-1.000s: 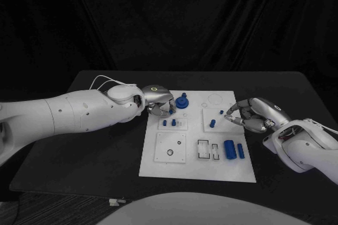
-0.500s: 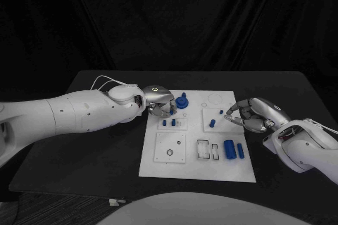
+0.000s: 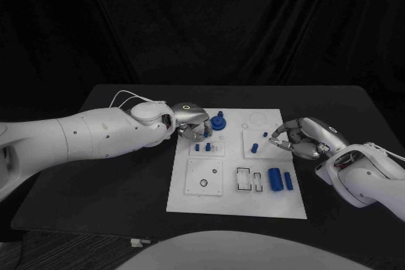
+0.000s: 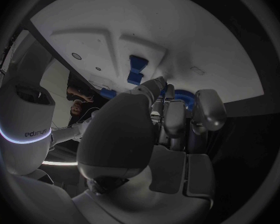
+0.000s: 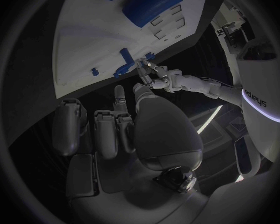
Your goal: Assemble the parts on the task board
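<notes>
At the far left corner of the task board [image 3: 194, 202], the left hand [image 3: 191, 121] has its fingers curled down beside a round blue part [image 3: 219, 123]; I cannot tell if it grips anything. Near the right edge of the board, the right hand [image 3: 302, 139] has its fingers bent inward close to small blue parts [image 3: 255, 146]; whether it holds one is unclear. Two blue cylinders [image 3: 279, 179] lie toward the near right corner.

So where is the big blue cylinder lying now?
In the head view, the big blue cylinder lies on the task board, on its right half toward the near edge, beside a thinner blue part and below the right hand.
</notes>
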Controlling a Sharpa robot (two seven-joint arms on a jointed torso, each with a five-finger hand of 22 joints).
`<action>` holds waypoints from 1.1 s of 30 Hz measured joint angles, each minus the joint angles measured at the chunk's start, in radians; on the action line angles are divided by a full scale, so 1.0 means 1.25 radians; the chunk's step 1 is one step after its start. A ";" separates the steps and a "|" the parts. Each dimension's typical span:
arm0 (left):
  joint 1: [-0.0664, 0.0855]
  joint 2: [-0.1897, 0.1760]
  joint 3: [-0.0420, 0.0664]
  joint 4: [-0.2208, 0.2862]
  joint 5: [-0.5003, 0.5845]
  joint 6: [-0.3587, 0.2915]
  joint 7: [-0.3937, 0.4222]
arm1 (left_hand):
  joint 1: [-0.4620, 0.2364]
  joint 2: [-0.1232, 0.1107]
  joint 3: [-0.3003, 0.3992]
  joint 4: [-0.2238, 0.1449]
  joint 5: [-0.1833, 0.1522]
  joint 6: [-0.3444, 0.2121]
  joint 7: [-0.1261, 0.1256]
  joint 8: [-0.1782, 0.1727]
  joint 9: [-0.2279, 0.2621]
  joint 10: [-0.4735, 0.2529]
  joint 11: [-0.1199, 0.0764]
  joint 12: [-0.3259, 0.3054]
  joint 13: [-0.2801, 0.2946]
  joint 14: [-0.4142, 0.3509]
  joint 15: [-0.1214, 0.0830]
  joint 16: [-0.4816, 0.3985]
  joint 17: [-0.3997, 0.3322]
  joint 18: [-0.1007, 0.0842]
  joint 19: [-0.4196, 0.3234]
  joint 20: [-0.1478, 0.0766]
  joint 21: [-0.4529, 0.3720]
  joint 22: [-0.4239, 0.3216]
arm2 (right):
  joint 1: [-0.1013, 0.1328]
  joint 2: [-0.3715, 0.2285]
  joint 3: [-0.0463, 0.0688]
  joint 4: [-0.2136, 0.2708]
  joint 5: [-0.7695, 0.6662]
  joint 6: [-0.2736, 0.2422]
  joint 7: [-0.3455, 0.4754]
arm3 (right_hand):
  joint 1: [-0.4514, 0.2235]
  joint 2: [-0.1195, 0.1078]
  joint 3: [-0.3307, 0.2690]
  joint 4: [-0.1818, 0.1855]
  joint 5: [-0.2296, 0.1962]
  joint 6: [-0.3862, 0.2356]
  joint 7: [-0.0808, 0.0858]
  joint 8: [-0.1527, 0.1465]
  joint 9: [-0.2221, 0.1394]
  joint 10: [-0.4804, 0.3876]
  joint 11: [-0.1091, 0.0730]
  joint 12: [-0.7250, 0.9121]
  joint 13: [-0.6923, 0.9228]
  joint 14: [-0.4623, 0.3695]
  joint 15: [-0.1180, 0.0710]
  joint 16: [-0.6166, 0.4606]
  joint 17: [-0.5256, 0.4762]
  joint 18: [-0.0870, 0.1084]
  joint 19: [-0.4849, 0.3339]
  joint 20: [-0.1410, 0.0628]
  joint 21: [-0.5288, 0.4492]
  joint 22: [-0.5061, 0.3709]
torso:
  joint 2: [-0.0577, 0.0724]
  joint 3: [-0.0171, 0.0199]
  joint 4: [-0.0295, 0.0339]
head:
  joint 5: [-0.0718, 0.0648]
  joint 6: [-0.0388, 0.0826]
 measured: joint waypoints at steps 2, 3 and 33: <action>-0.001 0.000 0.000 0.000 0.000 0.001 0.001 | -0.006 -0.006 0.001 0.002 -0.011 -0.019 -0.005 -0.010 -0.004 -0.015 0.001 -0.011 -0.005 -0.005 -0.001 -0.007 -0.009 0.000 -0.006 0.004 -0.013 0.000 | 0.000 0.000 0.000 0.000 0.000 0.000 0.000 | 0.000 0.000 0.000 0.000 0.000 0.000 0.000 0.000 0.000 0.000 0.000 0.000 0.000 0.000 0.000 0.000 0.000 0.000 0.000 0.000 0.000 0.000 | 0.000 0.0000 -0.0001 | 0.000 0.000; -0.001 -0.001 -0.001 0.000 0.000 0.002 0.001 | -0.009 -0.009 0.001 0.006 -0.014 -0.030 -0.010 -0.016 -0.007 -0.022 0.003 -0.015 -0.006 -0.010 0.002 -0.011 -0.014 0.000 -0.010 0.005 -0.019 0.000 | 0.000 0.000 0.000 0.000 0.000 0.000 0.000 | 0.000 0.000 0.000 0.000 0.000 0.000 0.000 0.000 0.000 0.000 0.000 0.000 0.000 0.000 0.000 0.000 0.000 0.000 0.000 0.000 0.000 0.000 | 0.000 0.0000 -0.0001 | 0.000 0.000; -0.003 -0.050 -0.001 0.010 0.000 -0.090 0.017 | -0.023 -0.023 0.005 0.023 -0.044 -0.078 -0.039 -0.022 -0.019 -0.077 0.011 -0.046 -0.019 -0.021 0.007 -0.020 -0.037 0.013 -0.016 0.010 -0.040 0.000 | 0.000 -0.018 0.000 0.006 0.001 -0.003 -0.001 | 0.000 0.000 0.000 0.000 0.000 0.000 0.000 0.000 -0.001 0.000 0.000 0.000 0.000 0.000 0.000 -0.003 0.000 0.000 0.000 0.000 0.000 0.000 | -0.001 0.0000 0.0012 | 0.002 0.000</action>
